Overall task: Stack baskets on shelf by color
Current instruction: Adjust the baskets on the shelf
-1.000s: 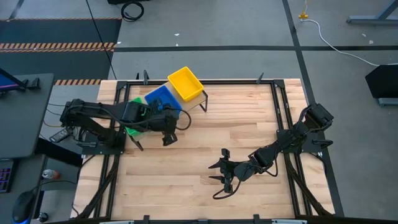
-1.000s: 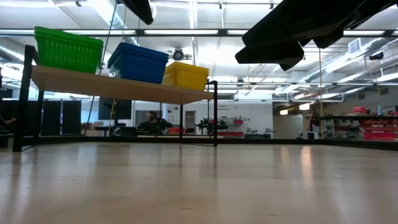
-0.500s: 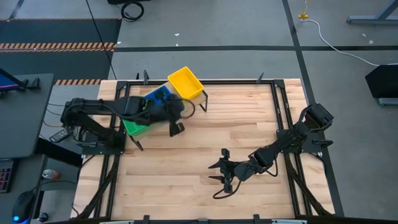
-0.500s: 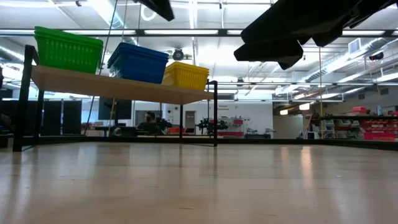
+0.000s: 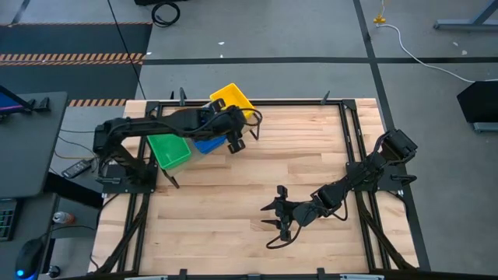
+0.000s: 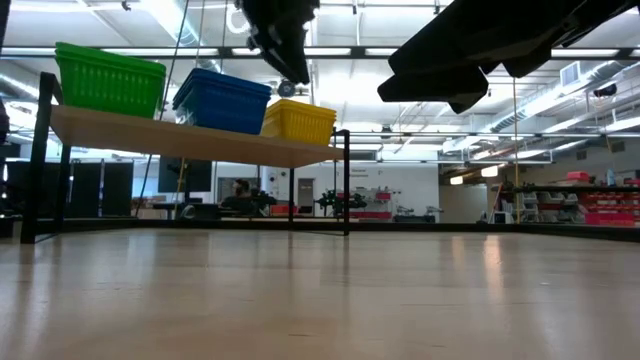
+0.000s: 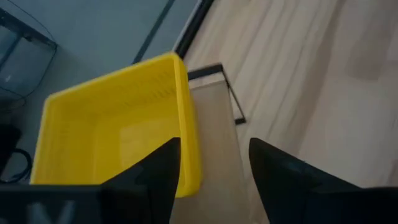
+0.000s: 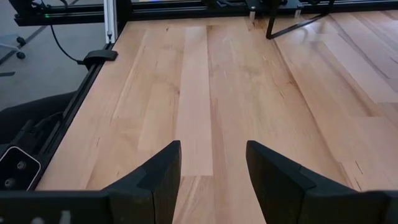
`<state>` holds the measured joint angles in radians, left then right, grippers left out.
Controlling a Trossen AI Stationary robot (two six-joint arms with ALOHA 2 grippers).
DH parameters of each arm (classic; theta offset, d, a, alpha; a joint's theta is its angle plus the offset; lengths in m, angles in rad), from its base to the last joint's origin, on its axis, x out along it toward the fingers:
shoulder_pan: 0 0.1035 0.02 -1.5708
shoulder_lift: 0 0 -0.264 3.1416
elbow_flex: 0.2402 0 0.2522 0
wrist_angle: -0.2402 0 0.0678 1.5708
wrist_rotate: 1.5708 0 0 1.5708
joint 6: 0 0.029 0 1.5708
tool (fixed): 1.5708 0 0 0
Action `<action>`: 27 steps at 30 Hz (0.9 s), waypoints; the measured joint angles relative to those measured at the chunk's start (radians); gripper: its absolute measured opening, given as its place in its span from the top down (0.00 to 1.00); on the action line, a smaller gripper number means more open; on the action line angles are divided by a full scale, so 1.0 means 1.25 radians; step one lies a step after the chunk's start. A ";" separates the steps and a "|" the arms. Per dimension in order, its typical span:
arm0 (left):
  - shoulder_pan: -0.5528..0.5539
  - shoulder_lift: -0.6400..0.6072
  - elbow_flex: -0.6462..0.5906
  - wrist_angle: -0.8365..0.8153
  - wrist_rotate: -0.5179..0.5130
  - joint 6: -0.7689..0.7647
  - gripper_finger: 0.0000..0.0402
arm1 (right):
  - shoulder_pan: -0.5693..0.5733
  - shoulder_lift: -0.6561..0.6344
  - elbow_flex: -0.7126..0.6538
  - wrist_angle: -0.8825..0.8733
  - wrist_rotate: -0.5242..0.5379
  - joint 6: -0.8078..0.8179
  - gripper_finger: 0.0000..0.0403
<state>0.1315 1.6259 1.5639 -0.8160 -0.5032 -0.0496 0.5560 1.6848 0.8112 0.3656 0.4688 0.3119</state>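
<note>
Three basket stacks line the shelf above bare slatted tabletop; both arms' fingers spread empty.

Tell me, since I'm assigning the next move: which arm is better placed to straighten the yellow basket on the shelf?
Left. Its open pincer hovers by the yellow basket at the shelf end. The right pincer, also open, waits over bare tabletop, far away.

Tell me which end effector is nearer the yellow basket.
Left. The left end effector hangs open just beside the yellow basket at the shelf's end. The right end effector sits open far across the table, over bare wood.
</note>
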 joint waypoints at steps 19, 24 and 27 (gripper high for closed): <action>0.059 0.062 -0.001 -0.037 0.078 0.008 0.57 | -0.001 0.000 0.000 0.006 0.000 0.007 0.53; 0.071 0.065 0.000 -0.042 0.067 0.008 0.57 | 0.000 0.000 0.000 0.005 0.000 0.009 0.53; 0.077 0.065 0.000 -0.044 0.069 0.008 0.57 | 0.000 0.000 0.000 0.005 0.000 0.009 0.53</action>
<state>0.2282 1.7077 1.5635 -0.8715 -0.4172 -0.0395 0.5560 1.6844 0.8112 0.3717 0.4686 0.3225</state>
